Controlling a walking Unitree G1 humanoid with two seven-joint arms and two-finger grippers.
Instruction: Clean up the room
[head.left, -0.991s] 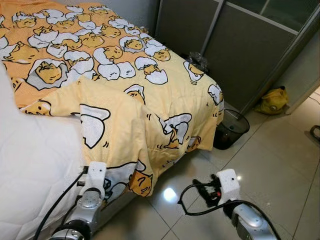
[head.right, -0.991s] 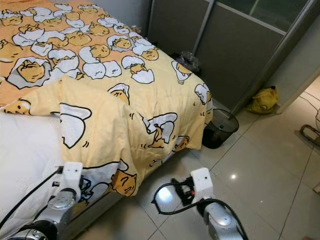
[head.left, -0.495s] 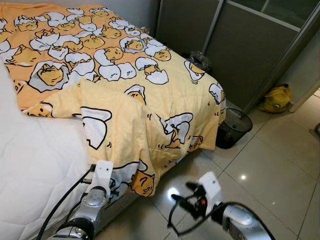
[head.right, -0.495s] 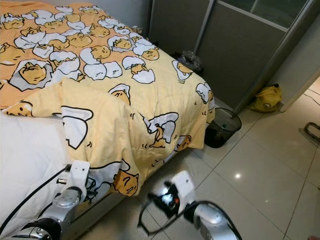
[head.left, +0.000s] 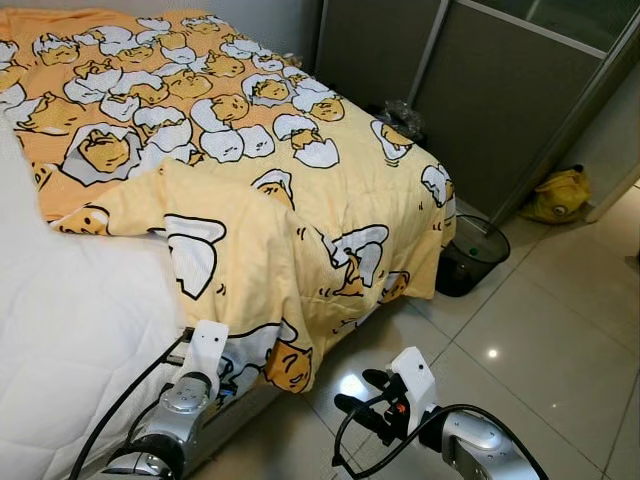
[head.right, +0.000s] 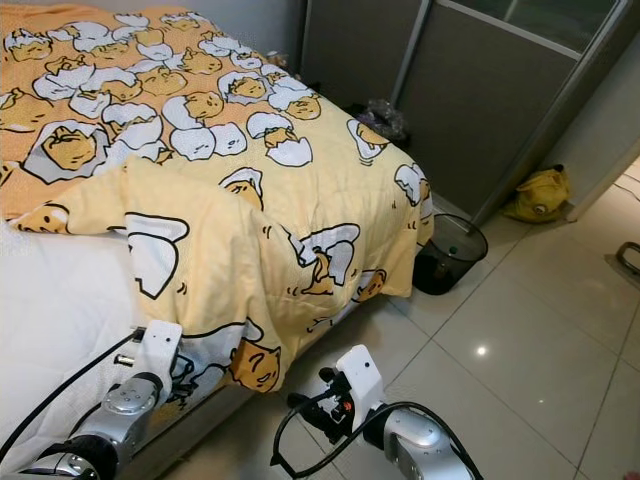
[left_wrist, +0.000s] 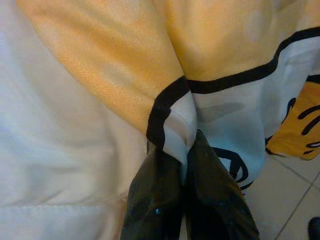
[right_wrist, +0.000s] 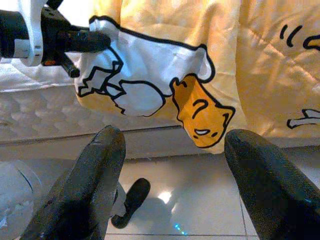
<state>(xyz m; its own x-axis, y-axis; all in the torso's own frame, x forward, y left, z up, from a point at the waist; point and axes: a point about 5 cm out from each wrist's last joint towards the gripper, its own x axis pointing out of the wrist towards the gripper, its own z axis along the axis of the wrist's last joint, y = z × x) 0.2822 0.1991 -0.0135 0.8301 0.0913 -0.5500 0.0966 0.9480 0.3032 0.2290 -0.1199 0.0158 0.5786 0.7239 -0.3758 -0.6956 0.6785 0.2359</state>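
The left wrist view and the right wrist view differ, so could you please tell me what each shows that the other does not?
In the left wrist view alone: the left gripper shut on a fold of the yellow cartoon-print blanket, pinched between its black fingers.

In the right wrist view alone: the right gripper open with nothing between its fingers, the blanket's hanging corner above the glossy tiled floor, the quilted white mattress side, and the left gripper seen from outside.

Both share the blanket, the white mattress and some floor.
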